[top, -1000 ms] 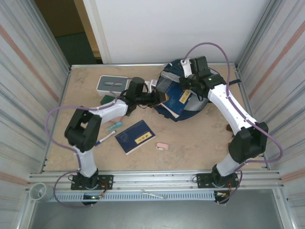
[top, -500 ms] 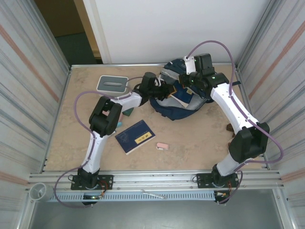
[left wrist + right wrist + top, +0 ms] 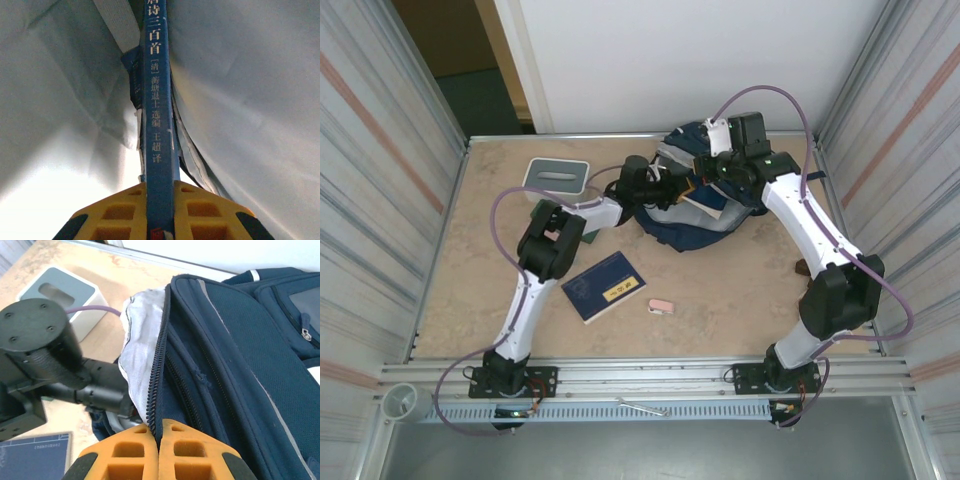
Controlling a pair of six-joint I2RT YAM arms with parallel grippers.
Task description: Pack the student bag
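While the left gripper clamps a blue book by its spine, it reaches inside the student bag, with pale lining hanging slack on both sides. The right gripper is pinched tight on the zipper edge of the opening and holds it up. The bag lies at the far side of the table. It looks soft and floppy, and the mouth would likely sag shut if released, so the firmer zipper rim is the sound place to grip. How deep the book sits is hard to judge.
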